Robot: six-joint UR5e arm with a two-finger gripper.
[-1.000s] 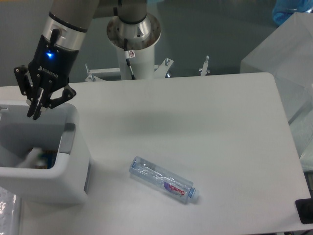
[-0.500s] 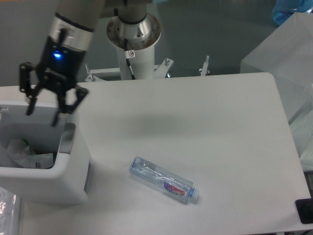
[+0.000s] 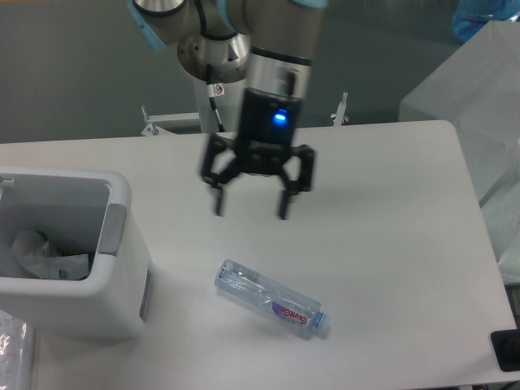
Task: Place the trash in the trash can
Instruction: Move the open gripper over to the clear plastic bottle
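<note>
Pincer [image 3: 250, 213] spread wide, empty, above table [image 3: 390, 244]; clear bottle [image 3: 270, 298] lies flat just below-right, apart from it.

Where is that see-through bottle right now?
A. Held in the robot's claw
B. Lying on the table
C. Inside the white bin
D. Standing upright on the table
B: the bottle lies on its side on the table, below the open, empty gripper and outside the trash can.
</note>
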